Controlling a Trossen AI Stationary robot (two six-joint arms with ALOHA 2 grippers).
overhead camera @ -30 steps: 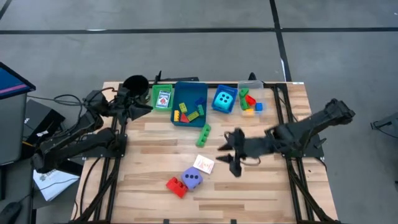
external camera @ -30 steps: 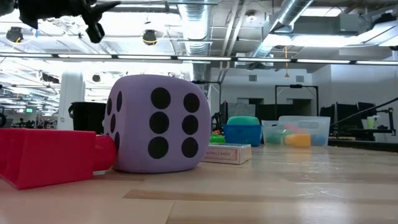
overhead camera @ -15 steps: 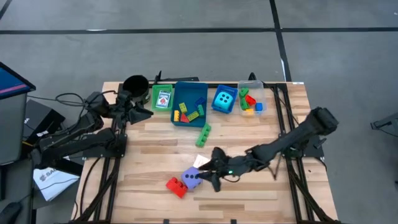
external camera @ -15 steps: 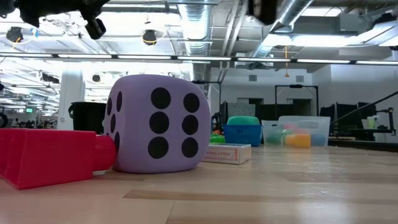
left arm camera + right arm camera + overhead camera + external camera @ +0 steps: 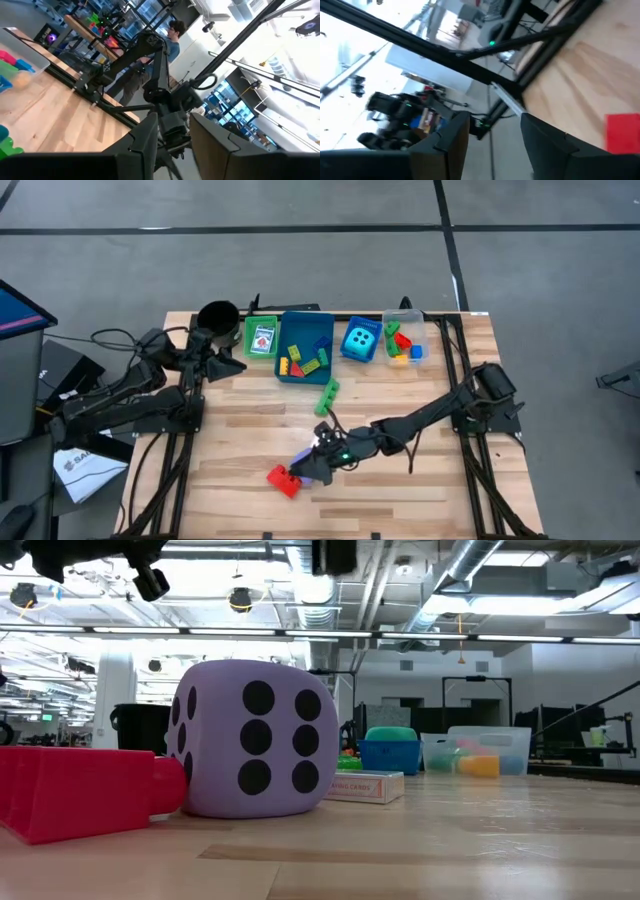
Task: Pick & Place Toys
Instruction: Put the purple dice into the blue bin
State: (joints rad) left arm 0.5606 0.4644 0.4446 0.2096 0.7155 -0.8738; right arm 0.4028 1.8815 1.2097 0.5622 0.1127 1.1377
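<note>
i am lowering my right gripper, fingers parted and holding nothing, over the purple dice lying beside the red brick near the table's front edge, positioning to straddle it, while my left gripper is waiting beside the black cup, fingers slightly apart.

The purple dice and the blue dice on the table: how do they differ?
The purple dice sits out on the bare wood beside a red brick, while the blue dice rests at the back of the table, between the blue tray and the clear tray. The right gripper hangs just above the purple one; nothing is near the blue one. Both are cubes marked with dots.
</note>
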